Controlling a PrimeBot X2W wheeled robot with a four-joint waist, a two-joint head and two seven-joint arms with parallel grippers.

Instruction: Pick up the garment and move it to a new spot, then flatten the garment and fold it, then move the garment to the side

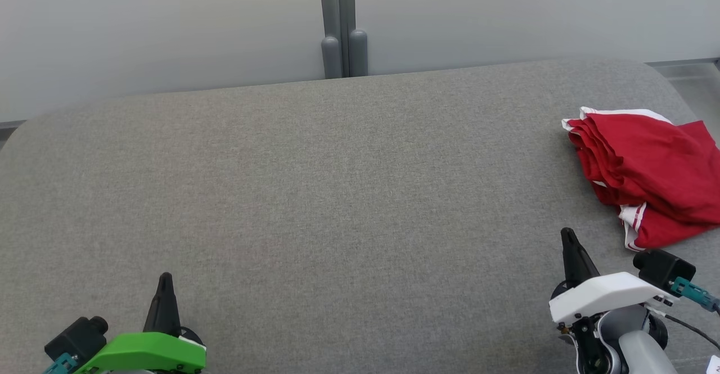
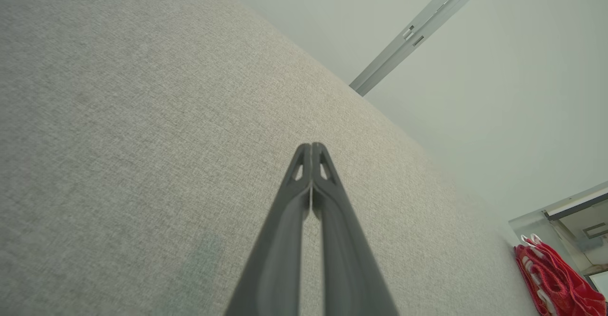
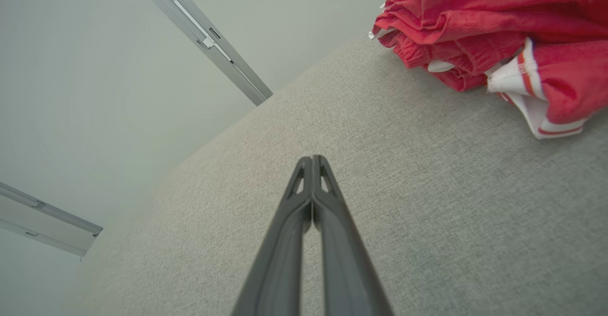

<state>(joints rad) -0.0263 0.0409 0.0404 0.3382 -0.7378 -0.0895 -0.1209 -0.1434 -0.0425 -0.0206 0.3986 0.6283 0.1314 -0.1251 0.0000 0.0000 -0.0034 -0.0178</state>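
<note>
Gray pad [image 1: 337, 194], with the garment [image 1: 647, 171] bunched near its right edge. Left gripper [image 1: 165, 278] and right gripper [image 1: 567, 234] are closed, holding nothing. A clumsy grab could push it off the side.

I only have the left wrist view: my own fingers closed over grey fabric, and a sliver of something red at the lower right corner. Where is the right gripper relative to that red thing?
Observer: In the head view the right gripper sits below and left of the red garment. It is close to the white striped hem but apart from it.
Operator: Is it open, ready to grab?
Observer: No. The right wrist view shows its two fingers pressed together with nothing between them.
Operator: How does the garment lie?
Observer: It is bunched in layered folds at the right end of the grey padded surface, and the head view's right edge cuts part of it off.
</note>
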